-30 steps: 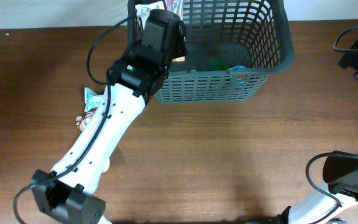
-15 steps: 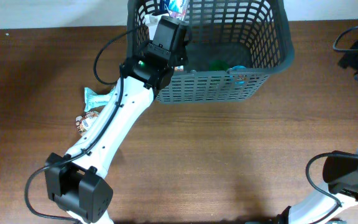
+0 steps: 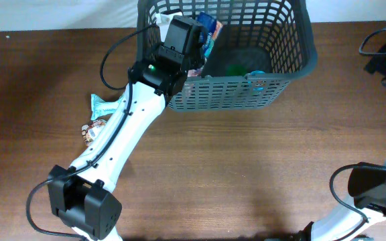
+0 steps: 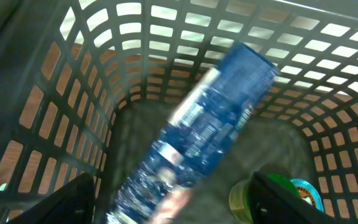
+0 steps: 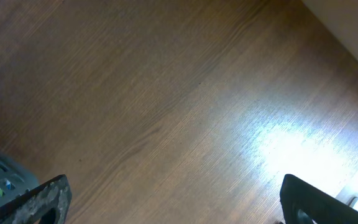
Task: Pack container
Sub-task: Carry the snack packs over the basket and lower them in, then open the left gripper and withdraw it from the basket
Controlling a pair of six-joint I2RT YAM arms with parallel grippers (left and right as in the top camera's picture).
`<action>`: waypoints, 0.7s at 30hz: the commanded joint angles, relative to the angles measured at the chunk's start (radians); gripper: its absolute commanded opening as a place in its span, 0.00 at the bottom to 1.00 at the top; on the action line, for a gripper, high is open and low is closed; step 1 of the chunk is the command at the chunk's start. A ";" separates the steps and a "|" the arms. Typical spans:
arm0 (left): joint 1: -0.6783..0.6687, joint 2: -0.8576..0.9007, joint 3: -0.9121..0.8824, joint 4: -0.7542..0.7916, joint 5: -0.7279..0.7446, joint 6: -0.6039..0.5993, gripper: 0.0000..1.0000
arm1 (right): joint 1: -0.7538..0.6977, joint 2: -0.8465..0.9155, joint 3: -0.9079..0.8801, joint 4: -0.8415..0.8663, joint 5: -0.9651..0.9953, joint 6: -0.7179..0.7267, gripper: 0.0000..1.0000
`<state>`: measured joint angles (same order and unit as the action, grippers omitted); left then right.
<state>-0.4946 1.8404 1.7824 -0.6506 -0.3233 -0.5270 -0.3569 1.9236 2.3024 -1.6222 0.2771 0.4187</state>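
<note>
The container (image 3: 246, 94) is a dark grey slotted basket at the back of the table; its lattice wall (image 4: 73, 106) fills the left wrist view. My left gripper (image 4: 173, 186) hangs over the basket's left end, open with its fingers far apart. A blue packet (image 4: 210, 124) shows blurred between and below them, loose inside the basket (image 3: 208, 30). My right gripper (image 5: 176, 199) stands open over bare wood, holding nothing.
A green-lidded jar (image 3: 235, 69) and a blue-topped tub (image 3: 258, 82) lie on the basket floor, right of the packet. A teal packet (image 3: 101, 104) and another small snack (image 3: 91, 131) lie on the table beside my left arm. The right arm's dark wrist (image 3: 383, 62) is at the table's far right.
My left gripper has opened over the basket. The blue packet it held upright has come free and tipped rightward, down into the basket. The right arm has not moved.
</note>
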 commanded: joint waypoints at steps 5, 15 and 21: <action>0.000 -0.042 0.077 -0.037 -0.014 0.078 0.81 | -0.005 -0.002 -0.007 0.003 0.023 0.008 0.99; 0.067 -0.312 0.173 -0.309 -0.202 0.121 0.99 | -0.005 -0.002 -0.007 0.003 0.023 0.008 0.99; 0.249 -0.438 0.172 -0.509 -0.165 0.011 0.99 | -0.005 -0.002 -0.007 0.003 0.023 0.008 0.99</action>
<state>-0.3157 1.4235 1.9499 -1.1103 -0.4828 -0.4576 -0.3569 1.9236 2.3024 -1.6222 0.2771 0.4187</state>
